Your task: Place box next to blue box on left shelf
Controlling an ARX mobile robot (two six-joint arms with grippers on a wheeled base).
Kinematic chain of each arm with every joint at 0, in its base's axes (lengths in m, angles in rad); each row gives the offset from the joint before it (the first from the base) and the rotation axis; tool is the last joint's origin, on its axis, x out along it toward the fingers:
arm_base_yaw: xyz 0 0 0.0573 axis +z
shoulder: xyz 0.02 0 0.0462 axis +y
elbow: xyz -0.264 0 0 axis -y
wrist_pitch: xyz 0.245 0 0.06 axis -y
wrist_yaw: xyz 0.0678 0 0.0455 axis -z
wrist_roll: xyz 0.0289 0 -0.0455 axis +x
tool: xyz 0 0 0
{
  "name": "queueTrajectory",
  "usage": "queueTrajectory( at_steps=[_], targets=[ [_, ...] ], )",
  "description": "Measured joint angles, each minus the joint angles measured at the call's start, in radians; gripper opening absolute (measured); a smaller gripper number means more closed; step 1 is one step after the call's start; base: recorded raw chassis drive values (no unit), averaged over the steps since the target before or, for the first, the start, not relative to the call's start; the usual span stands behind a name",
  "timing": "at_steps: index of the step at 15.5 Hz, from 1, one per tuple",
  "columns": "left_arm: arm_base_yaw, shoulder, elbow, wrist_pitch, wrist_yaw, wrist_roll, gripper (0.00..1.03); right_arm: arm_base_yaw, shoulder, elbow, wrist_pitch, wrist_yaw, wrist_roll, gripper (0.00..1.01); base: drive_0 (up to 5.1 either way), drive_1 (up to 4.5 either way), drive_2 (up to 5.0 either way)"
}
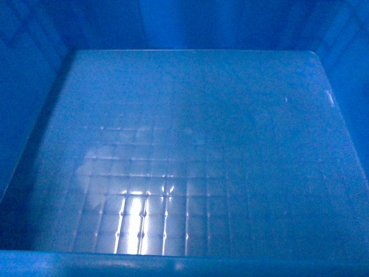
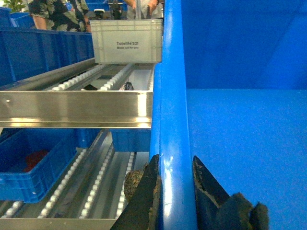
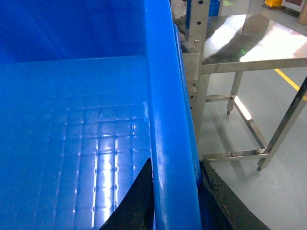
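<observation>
Head view: box floor up (level), long axis unclear.

Box rim — cropped all round

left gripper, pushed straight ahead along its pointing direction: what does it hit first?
The left gripper is clamped on the box rim and would slide along it. Ahead, the steel rail of the roller shelf looks nearest on its outer side; depth is unclear.

Head view: dim, soft, blue-tinted; overhead lights glared white on the box floor.
Wrist views: bright, sharp; glare streaked the steel worktop.
</observation>
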Motion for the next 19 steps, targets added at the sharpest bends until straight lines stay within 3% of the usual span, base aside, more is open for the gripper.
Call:
queueTrajectory(
  at_steps=[19],
  targets=[
    [0.0, 0.0, 0.0, 0.0, 0.0, 0.0, 0.12, 0.0, -0.001, 0.0, 0.0, 0.0, 0.0, 0.19, -4.9, 2.5, 2.4]
  ],
)
